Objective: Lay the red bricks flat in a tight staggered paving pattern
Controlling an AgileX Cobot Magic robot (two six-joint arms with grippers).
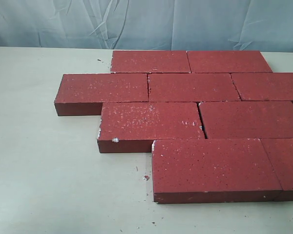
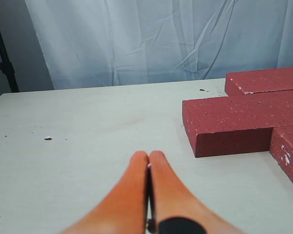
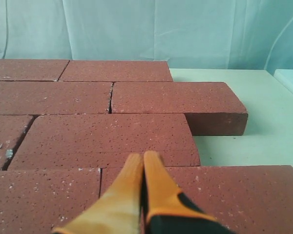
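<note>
Red bricks point(image 1: 195, 87) lie staggered; I judge the 3 o'clock seam point(image 1: 201, 118) needs tightening; left gripper point(image 2: 149, 155) and right gripper point(image 3: 143, 157) closed, empty.

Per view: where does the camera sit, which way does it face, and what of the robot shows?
Exterior: raised, looking down over the red bricks toward the curtain; no robot shows.
Left wrist: low over the table, behind the shut left gripper, beside the bricks.
Right wrist: over the bricks, behind the shut right gripper.
Shared: bricks and curtain.
</note>
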